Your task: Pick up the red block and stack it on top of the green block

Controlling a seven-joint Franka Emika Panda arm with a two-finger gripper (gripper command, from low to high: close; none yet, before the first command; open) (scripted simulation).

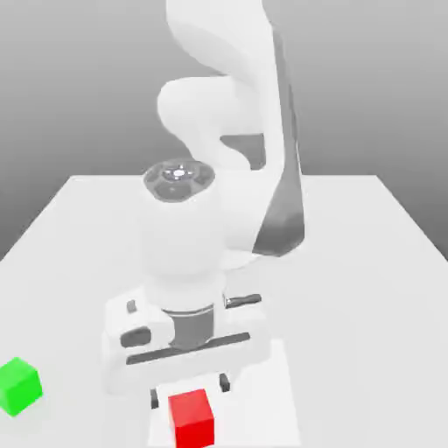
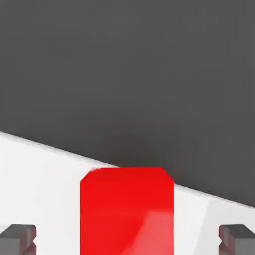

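Our gripper (image 2: 127,238), fingers (image 2: 20,238) spread apart, straddles the red block (image 1: 192,417) at lower centre; we should descend centred before closing, green block (image 1: 19,385) lower left.

You're looking at a bare simulated test bench here, not a real room: a flat white table (image 1: 367,262) under the gripper (image 1: 189,390), a blank grey backdrop behind it, and two plain matte cubes, the red block (image 1: 192,417) and the green block (image 1: 18,384).
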